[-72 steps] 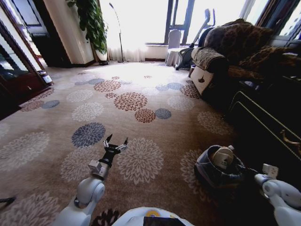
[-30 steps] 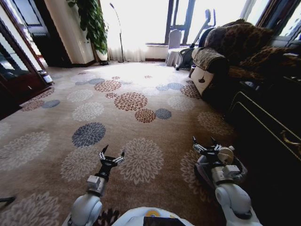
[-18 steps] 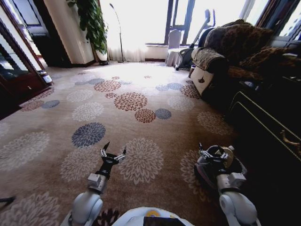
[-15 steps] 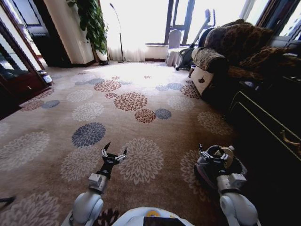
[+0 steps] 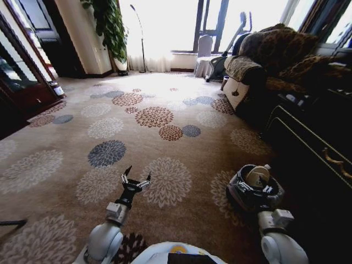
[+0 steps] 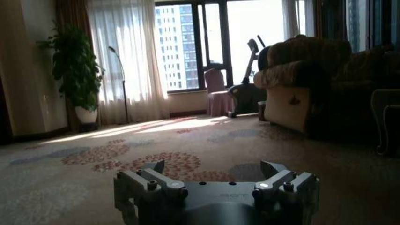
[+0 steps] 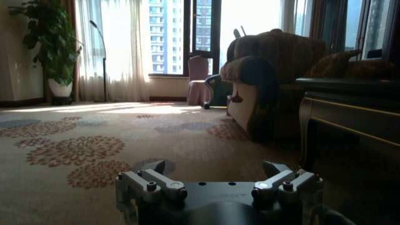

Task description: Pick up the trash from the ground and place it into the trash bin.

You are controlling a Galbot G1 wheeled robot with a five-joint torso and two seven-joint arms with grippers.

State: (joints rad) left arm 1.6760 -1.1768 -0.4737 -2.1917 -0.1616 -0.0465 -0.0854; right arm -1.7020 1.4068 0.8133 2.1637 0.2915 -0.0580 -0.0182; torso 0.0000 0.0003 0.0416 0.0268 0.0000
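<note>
Carpet (image 5: pixel 181 148), beige w/ big flower medallions, covers the floor from the robot out to the bright windows. Landmark = trash bin (image 5: pixel 237 193), small round bucket, black inside, dark grey outside, standing on the carpet at the robot's front right, close beside the dark cabinet (image 5: pixel 313 159). Sofa (image 5: pixel 264 60) w/ patterned throw sits well beyond the bin, on the same side. Potted plant (image 5: pixel 110 27) and floor lamp (image 5: pixel 137 33) far off, diagonally across the room from the bin, by the curtains. Trash: beige-white slipper-shaped piece (image 5: pixel 256 176) lies inside the bin toward its far rim, partly sticking up. Right gripper (image 5: pixel 256 191) hangs directly over the bin's mouth, near side, fingers spread wide, nothing between them; right wrist view shows the same gripper (image 7: pixel 218 174) w/ fingertips (image 7: pixel 156 167) well apart, carpet and cabinet edge beyond. Left gripper (image 5: pixel 136 180) held low over the carpet, well to the left of the bin, above a pale flower; fingers spread wide, empty. Left wrist view confirms: gripper (image 6: pixel 216 172) w/ fingertips (image 6: pixel 157 167) apart, bare carpet ahead. No other litter discernible on the carpet near the bin.
</note>
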